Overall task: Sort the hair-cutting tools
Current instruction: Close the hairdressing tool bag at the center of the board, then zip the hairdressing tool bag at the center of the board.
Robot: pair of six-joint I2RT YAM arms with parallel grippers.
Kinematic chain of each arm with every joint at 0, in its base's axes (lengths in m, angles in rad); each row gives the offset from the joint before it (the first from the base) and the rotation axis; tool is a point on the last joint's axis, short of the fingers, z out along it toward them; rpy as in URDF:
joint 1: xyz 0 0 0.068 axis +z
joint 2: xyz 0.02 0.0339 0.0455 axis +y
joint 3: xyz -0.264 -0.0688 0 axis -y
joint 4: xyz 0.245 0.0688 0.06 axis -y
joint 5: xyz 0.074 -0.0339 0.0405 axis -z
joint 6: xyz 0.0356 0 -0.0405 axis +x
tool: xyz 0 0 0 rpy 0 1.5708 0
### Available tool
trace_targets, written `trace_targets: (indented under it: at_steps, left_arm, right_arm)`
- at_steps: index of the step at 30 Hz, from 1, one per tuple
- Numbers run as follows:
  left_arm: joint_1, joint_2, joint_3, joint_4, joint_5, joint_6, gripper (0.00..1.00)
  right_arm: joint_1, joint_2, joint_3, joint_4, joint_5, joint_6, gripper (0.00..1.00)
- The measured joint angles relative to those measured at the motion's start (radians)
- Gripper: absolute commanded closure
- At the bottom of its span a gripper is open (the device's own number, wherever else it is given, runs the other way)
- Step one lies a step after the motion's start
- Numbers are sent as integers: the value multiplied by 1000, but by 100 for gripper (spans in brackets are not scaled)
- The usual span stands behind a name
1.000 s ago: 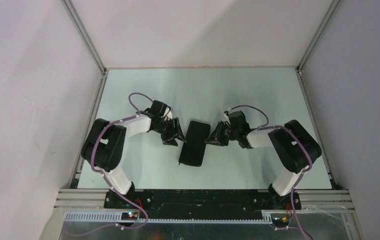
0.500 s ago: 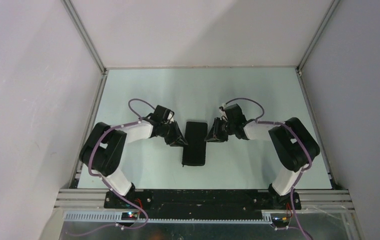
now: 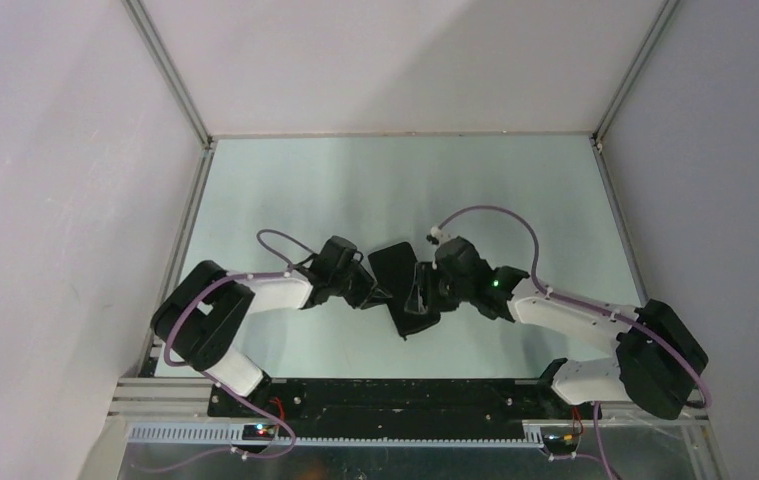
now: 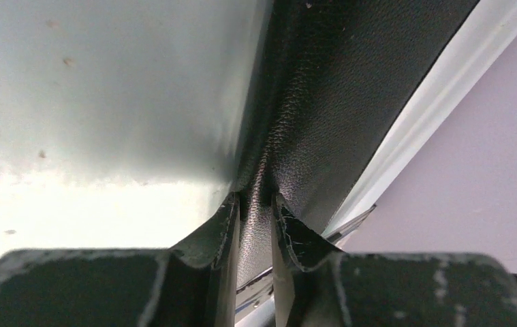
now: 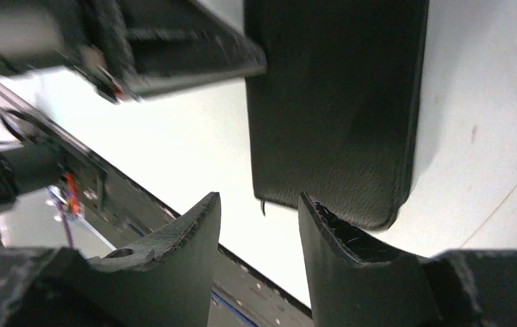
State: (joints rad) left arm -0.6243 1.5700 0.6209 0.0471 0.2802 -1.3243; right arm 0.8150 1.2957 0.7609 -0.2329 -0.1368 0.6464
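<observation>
Pale green tabletop [image 3: 285, 180] spreads beneath me with grey walls [image 3: 55, 200] standing around it, and a black case [image 3: 395, 266] lies flat on it between my two sets of jaws. My left jaws are clenched on a pinched-up fold at the case's edge, while my right jaws stand parted and released, gripping nothing, the case's rounded end just ahead of their tips. Where the hair-cutting tools are I cannot tell from any view.
</observation>
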Motion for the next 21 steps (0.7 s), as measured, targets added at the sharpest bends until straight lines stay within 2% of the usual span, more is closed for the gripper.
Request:
trace_targets:
  at_steps: [9, 21]
  left_arm:
    - [-71, 35, 2, 77, -63, -161, 85]
    - [-90, 60, 6, 123, -72, -206, 86]
  right_arm:
    - [129, -26, -136, -60, -2, 120, 57]
    - [86, 8, -151, -52, 5, 159, 60]
